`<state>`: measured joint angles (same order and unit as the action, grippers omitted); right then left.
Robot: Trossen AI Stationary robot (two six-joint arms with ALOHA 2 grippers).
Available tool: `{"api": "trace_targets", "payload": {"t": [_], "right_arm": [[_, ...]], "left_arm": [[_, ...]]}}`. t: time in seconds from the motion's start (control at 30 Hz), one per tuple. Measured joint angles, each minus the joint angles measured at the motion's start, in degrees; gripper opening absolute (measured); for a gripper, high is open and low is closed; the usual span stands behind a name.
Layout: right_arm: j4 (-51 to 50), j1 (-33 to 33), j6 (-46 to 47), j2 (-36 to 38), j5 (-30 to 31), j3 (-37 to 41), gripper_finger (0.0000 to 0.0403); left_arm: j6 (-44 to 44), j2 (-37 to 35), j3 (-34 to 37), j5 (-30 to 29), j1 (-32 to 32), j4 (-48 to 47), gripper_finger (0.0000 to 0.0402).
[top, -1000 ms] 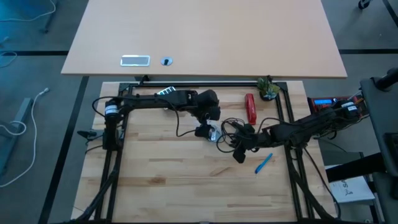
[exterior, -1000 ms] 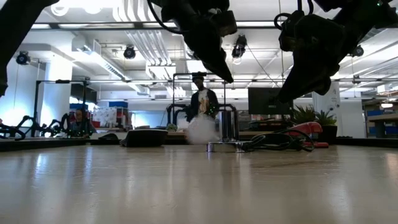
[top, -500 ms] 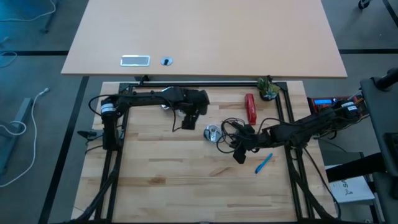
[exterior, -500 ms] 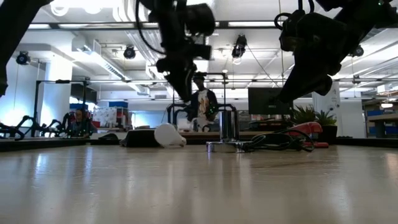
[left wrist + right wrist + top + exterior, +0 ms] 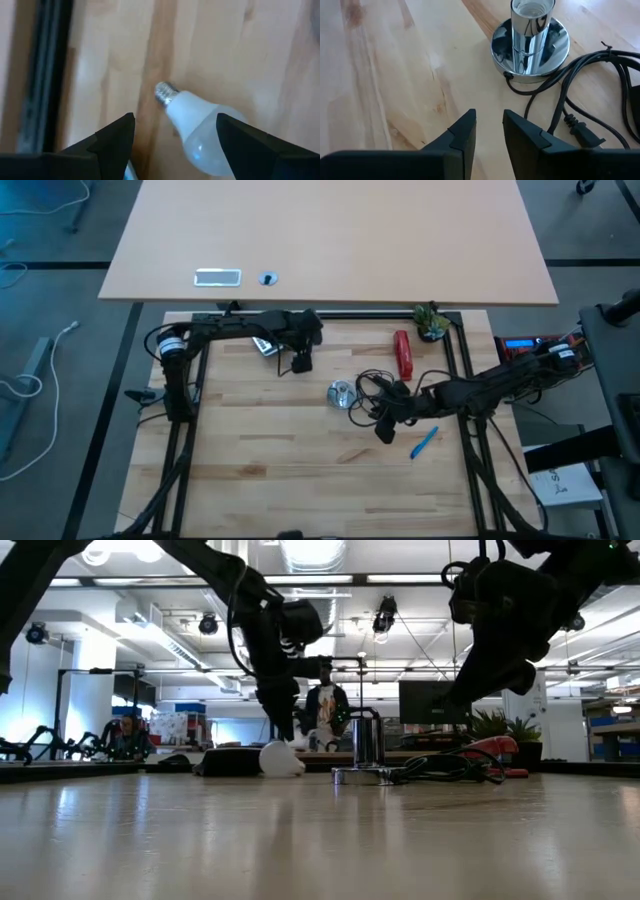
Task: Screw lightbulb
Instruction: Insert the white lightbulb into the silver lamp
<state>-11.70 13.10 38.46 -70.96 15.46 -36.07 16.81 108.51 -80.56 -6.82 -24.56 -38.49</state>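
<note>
The lightbulb (image 5: 205,131), frosted white with a metal screw end (image 5: 165,92), lies on its side on the wooden table. It also shows in the low view (image 5: 281,760), left of the socket. My left gripper (image 5: 175,117) is open and hovers low over it, a finger on either side without touching; in the high view (image 5: 298,363) it hides the bulb. The shiny silver socket (image 5: 342,393) stands upright on its round base, its black cord (image 5: 570,100) trailing off. My right gripper (image 5: 383,425) waits above the table beside the cord, its fingers a narrow gap apart (image 5: 489,120).
A red stapler (image 5: 403,355) and a small potted plant (image 5: 432,323) are at the far right. A blue pen (image 5: 424,443) lies near my right gripper. The cord is coiled between socket and right gripper. Bare wood lies toward the near edge.
The bulb has gone from beside the socket toward the table's left and now lies on its side. My left gripper has moved from over the socket toward the left and far edges and has come down over the bulb.
</note>
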Motion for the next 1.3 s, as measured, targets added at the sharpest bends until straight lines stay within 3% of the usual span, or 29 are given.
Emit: {"api": "trace_targets", "payload": {"t": [0.37, 0.7, 0.83, 0.97, 1.3], "right_arm": [[0.13, 0.00, 0.61, -0.45, 0.60, 0.04, 0.0080], [0.22, 0.00, 0.61, -0.45, 0.61, 0.04, 0.0092], [0.21, 0.00, 0.59, -0.45, 0.62, 0.04, 0.0093], [0.19, 0.00, 0.59, -0.45, 0.63, 0.02, 0.0086], [0.16, 0.00, 0.44, -0.45, 0.62, 0.02, 0.0082]], "left_arm": [[-4.07, 0.00, 5.13, 1.50, 0.55, 4.97, 0.0285], [-3.98, -0.23, 12.37, 1.34, 0.50, 13.48, 0.0263], [-2.08, -0.33, 13.73, 1.10, 0.67, 16.47, 0.0236], [-1.43, -0.33, 13.62, 0.67, 0.72, 15.94, 0.0195], [-1.89, -4.60, 14.23, 0.32, 2.99, 11.13, 0.0194]]}}
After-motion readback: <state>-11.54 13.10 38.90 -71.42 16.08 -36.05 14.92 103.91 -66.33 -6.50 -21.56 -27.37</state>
